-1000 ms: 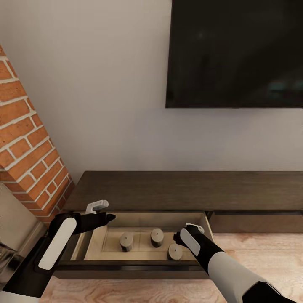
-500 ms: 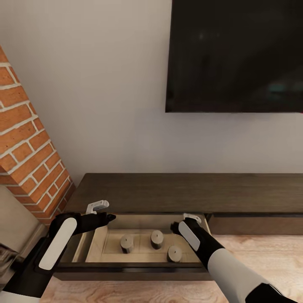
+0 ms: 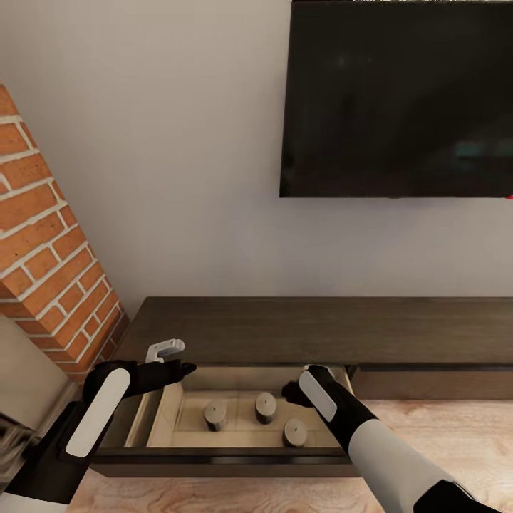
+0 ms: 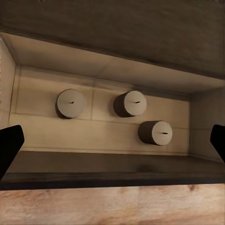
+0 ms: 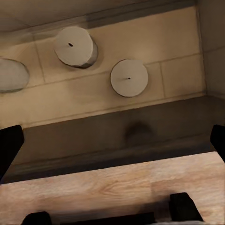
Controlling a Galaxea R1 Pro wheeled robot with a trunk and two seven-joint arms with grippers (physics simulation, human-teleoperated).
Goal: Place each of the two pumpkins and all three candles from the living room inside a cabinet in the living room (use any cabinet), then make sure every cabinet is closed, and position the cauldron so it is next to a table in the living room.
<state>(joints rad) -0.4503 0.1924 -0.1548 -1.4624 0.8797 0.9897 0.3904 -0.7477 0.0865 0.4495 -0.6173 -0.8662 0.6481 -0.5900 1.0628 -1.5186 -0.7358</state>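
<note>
The dark brown cabinet (image 3: 313, 328) stands against the wall with its left drawer (image 3: 214, 462) pulled open. Three pale candles stand upright on the beige drawer floor: one (image 3: 216, 414) at left, one (image 3: 266, 407) in the middle, one (image 3: 295, 431) nearer the front. The left wrist view shows the same three candles (image 4: 71, 103), (image 4: 131, 103), (image 4: 156, 132). My left gripper (image 3: 182, 365) hovers open over the drawer's left end. Over the right end, my right gripper (image 3: 293, 387) is open just above and beside the front candle (image 5: 129, 78), with nothing held. Pumpkins, cauldron and table are out of view.
A large black TV (image 3: 399, 100) hangs on the white wall above the cabinet. A brick column (image 3: 50, 242) rises at the left. The neighbouring drawer front (image 3: 427, 381) is shut. Light wood floor (image 3: 434, 434) lies in front.
The head camera has shifted slightly, so the scene sits lower. My right gripper has moved left and back, away from the front candle. The left gripper and the candles stay put.
</note>
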